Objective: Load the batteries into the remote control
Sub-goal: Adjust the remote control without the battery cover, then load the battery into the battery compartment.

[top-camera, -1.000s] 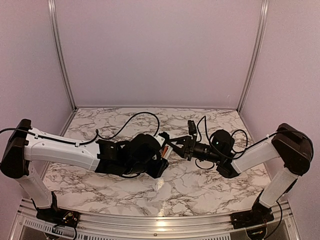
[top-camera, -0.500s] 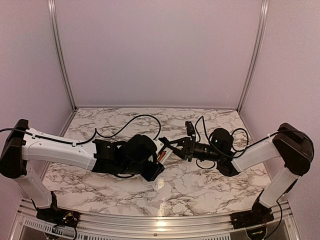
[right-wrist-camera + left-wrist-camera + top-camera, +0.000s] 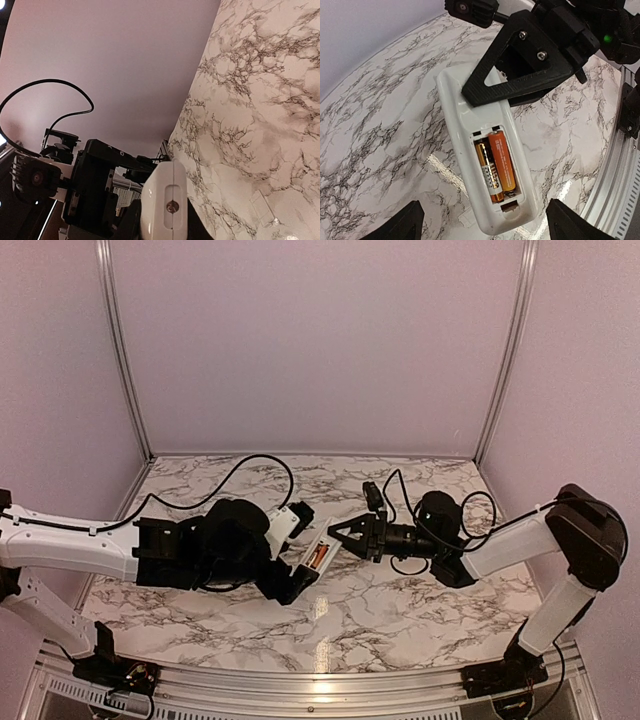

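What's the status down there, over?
Left gripper open, off the remote control. Right gripper shut on its end. Both batteries seated in it, uncovered.

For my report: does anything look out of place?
The remote control has its battery recess uncovered, both batteries showing; a small white piece, perhaps its cover, lies loose on the table nearby.

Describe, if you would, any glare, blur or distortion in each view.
Top view: glare on the table near the front, posts bowed. Left wrist: bright streak beside the remote, batteries sharp. Right wrist: table edge curves, remote's end brightly lit.
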You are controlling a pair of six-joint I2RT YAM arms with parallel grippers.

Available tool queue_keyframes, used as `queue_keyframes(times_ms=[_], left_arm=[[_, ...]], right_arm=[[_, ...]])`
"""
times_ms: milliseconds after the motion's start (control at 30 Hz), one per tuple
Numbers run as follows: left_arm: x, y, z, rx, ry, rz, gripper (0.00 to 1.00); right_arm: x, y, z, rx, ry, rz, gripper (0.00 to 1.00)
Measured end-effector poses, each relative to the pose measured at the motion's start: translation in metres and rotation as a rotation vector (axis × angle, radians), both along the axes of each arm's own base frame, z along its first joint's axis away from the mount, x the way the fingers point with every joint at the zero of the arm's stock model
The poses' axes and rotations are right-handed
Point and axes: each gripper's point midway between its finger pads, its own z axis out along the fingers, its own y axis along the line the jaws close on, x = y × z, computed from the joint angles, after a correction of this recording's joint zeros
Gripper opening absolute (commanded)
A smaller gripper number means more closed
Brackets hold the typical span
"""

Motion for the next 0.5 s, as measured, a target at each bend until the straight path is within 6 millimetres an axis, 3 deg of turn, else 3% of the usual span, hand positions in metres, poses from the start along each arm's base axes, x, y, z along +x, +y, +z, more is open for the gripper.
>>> queue_keyframes(times_ms=[267,500], left_arm=[[-0.014,0.027,0.061,-0.119,-0.248,-0.146,0.67],[-0.039,0.024,0.063,-0.071,-0.387,-0.380,0.45]], right_arm=[[-0.014,0.013,-0.001,-0.057,-0.012,0.155,0.00],[-0.031,0.021,-0.007,-0.123,-0.027,0.275,0.00]])
